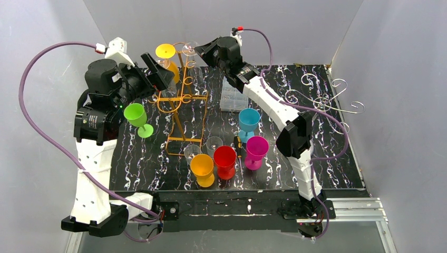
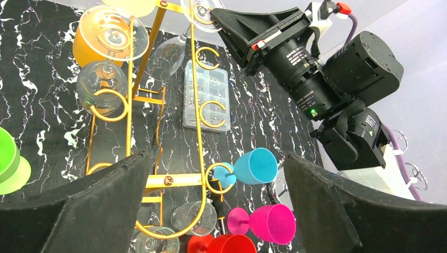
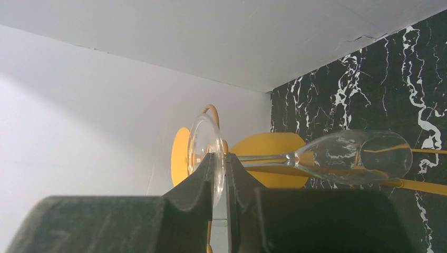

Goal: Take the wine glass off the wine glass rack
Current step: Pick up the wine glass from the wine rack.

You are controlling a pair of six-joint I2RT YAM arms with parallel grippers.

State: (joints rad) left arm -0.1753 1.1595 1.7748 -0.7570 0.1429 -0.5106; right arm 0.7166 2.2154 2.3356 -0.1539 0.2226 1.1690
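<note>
Near edge of the tabletop: orange cup, red cup and magenta cup are bunched together, but a dropped glass would likely land well away from them. Mid-tabletop, the left end effector hangs beside the rack, spread wide and holding nothing; a push inward could nudge the thin wire frame. At the far end, the right end effector is clamped on the thin round foot of the wine glass. The grip is edge-on and narrow, so the foot may slip or crack. The stem looks hooked in the rack's top rail. A pull at the wrong angle could drag or tip the rack, or knock the yellow glass just behind. The foot sits between the fingers, with the stem and bowl lying sideways past them, off to the right in the wrist view.
</note>
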